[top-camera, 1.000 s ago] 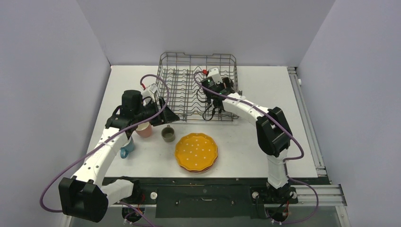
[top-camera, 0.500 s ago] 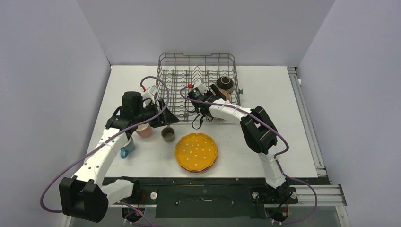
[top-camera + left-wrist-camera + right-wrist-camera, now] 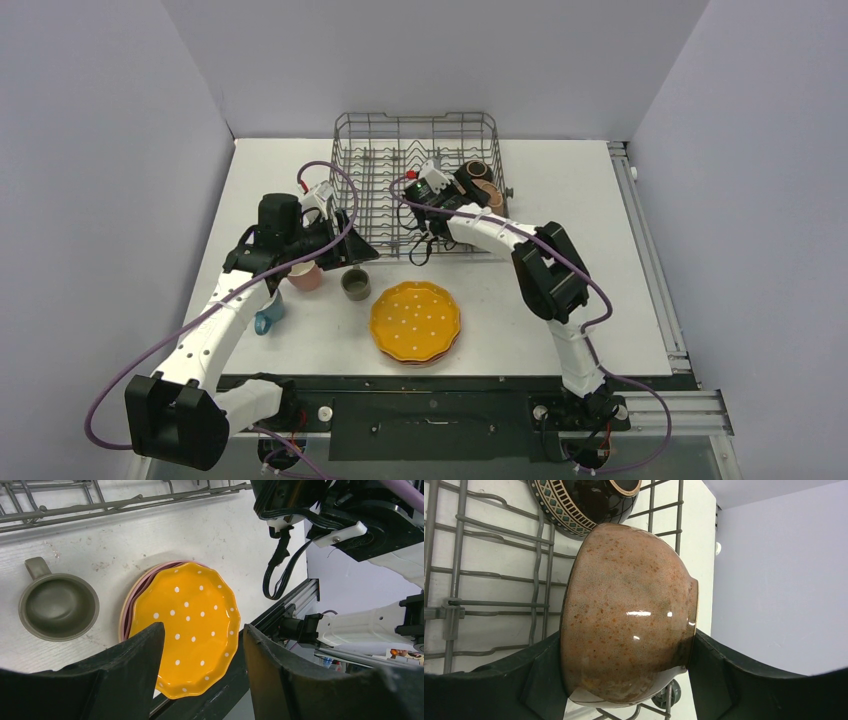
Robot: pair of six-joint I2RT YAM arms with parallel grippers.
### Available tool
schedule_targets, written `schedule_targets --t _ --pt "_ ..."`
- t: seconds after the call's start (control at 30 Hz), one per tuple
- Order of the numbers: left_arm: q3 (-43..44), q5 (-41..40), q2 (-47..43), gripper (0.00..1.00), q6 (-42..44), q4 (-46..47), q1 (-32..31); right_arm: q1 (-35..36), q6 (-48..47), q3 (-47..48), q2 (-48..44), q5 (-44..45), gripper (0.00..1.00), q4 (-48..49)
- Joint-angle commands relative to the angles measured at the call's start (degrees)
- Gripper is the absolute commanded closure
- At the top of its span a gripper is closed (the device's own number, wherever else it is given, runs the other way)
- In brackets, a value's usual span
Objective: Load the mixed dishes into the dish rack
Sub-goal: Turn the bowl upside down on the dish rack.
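Speckled terracotta glazed bowl, turned on its side over the far right part of the large grey wire dish rack, just beside a dark brown patterned bowl. We judge the glazed ceramic stiff, fairly heavy, slippery and breakable, so it is best gripped across its body, rim to foot, and set down gently between tines. The right gripper does so: its jaws stand wide, one against the rim side, one against the foot. The left gripper hovers half-open and empty behind and left of the scalloped orange-yellow white-dotted plate, near the grey-green cup.
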Motion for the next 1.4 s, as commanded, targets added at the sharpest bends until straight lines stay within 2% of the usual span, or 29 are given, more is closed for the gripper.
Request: schedule_targets --t 0.0,0.23,0.27,0.3,0.33,0.37,0.4,0.43,0.47,0.53,0.7,0.9,1.37 --pt "0.3 1.1 -1.4 0.45 1.7 0.4 0.4 -0.7 -1.6 4.0 1.9 4.5 1.0 1.2" --pt "0.1 0.5 -1.5 0.45 2.1 -0.4 0.4 -1.0 0.5 5.3 4.9 3.3 1.0 -0.5" --pt "0.0 0.5 -1.5 0.45 2.2 -0.4 0.4 -1.0 0.6 5.5 5.1 2.7 0.98 -1.2" --pt "0.1 0.5 -1.5 0.45 2.2 -0.4 0.4 -1.0 0.7 5.9 5.3 2.2 0.93 -1.7" --pt "0.1 0.5 -1.4 0.45 2.2 -0.4 0.4 -1.1 0.9 6.0 5.3 1.2 0.79 -2.6" --pt "0.1 0.5 -1.4 0.45 2.3 -0.4 0.4 -1.1 1.0 6.3 5.4 0.8 0.71 -3.1" --pt "0.1 0.5 -1.4 0.45 2.3 -0.4 0.4 -1.1 1.1 6.5 5.4 0.2 0.57 -3.8" --pt "0.1 0.7 -1.2 0.45 2.3 -0.4 0.4 -1.1 1.2 6.6 5.2 0.0 0.51 -4.1" --pt "0.1 0.7 -1.2 0.45 2.4 -0.5 0.4 -1.1 1.4 6.6 5.0 -0.5 0.4 -4.4" --pt "0.2 0.8 -0.9 0.45 2.3 -0.4 0.4 -1.0 1.8 6.5 4.3 -1.5 0.31 -4.6" --pt "0.4 0.9 -0.6 0.45 2.3 -0.4 0.4 -1.1 3.1 6.7 2.9 -5.2 0.17 -6.1" --pt "0.6 1.0 -0.4 0.44 2.5 -0.9 0.4 -1.4 5.6 6.2 1.2 -10.9 0.12 -7.1" --pt "2.2 1.3 -0.3 0.44 2.8 -2.5 0.4 -2.5 9.5 7.6 -2.9 -23.2 0.1 -12.6"
